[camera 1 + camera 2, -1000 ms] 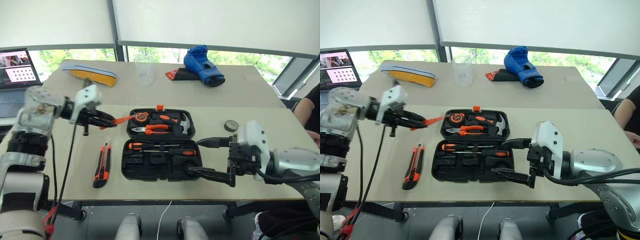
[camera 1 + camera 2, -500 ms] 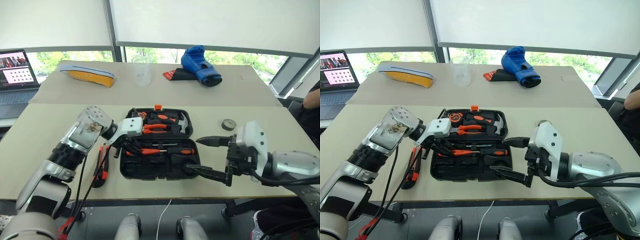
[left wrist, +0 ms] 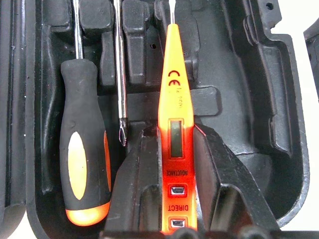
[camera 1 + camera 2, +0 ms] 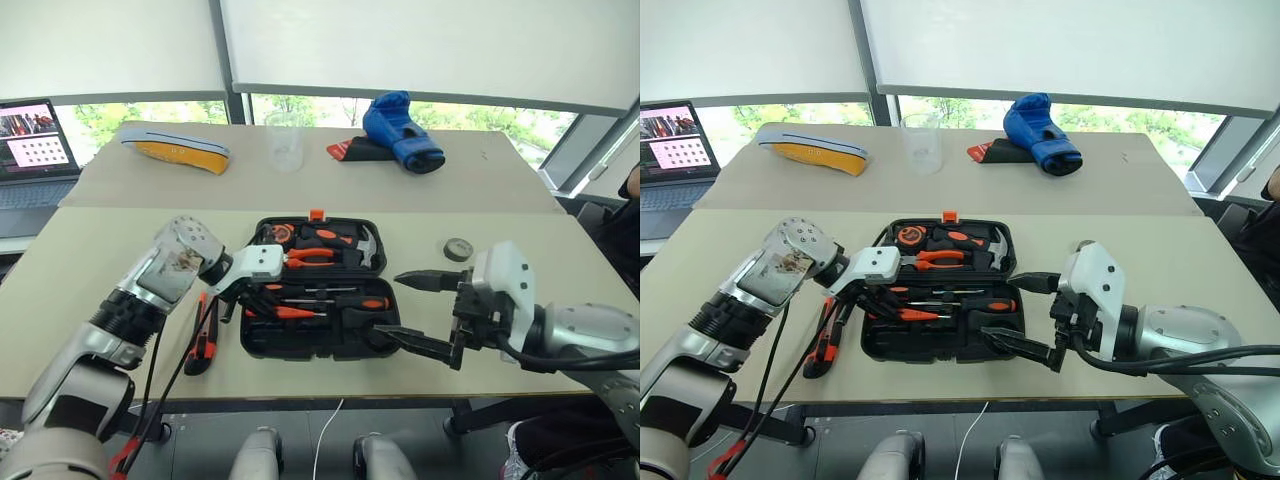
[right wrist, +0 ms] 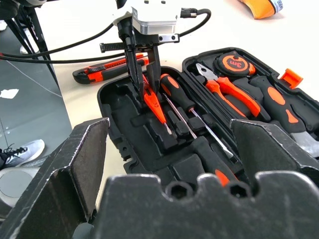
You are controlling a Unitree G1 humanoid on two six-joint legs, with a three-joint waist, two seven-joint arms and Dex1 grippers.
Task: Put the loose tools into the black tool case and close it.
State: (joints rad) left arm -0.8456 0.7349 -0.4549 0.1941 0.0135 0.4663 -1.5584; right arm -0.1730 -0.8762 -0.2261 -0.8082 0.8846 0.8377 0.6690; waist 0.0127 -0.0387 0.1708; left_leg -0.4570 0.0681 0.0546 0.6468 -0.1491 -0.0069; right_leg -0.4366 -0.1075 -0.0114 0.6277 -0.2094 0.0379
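Observation:
The black tool case (image 4: 300, 351) lies open on the near table. Pliers, a hammer and a tape measure fill its far half. Two orange-and-black screwdrivers (image 4: 345, 301) rest in the near half. My left gripper (image 4: 262, 300) reaches down into that half, its fingers (image 3: 144, 174) close against both sides of the slim orange tester screwdriver (image 3: 175, 99), which lies along a recess. The utility knife (image 4: 203, 338) lies on the table left of the case. A small black tape roll (image 4: 459, 249) sits to the case's right. My right gripper (image 4: 390, 307) hovers open at the case's right end, holding nothing.
On the far table are a blue boxing glove (image 4: 403, 130), a clear cup (image 4: 285, 148) and a yellow-and-blue object (image 4: 175, 148). A laptop (image 4: 30, 150) stands at the far left. Part of a person (image 4: 632, 190) shows at the right edge.
My left gripper carried the tester from the air left of the case rightwards and down into the case's near half. The right gripper stayed in place.

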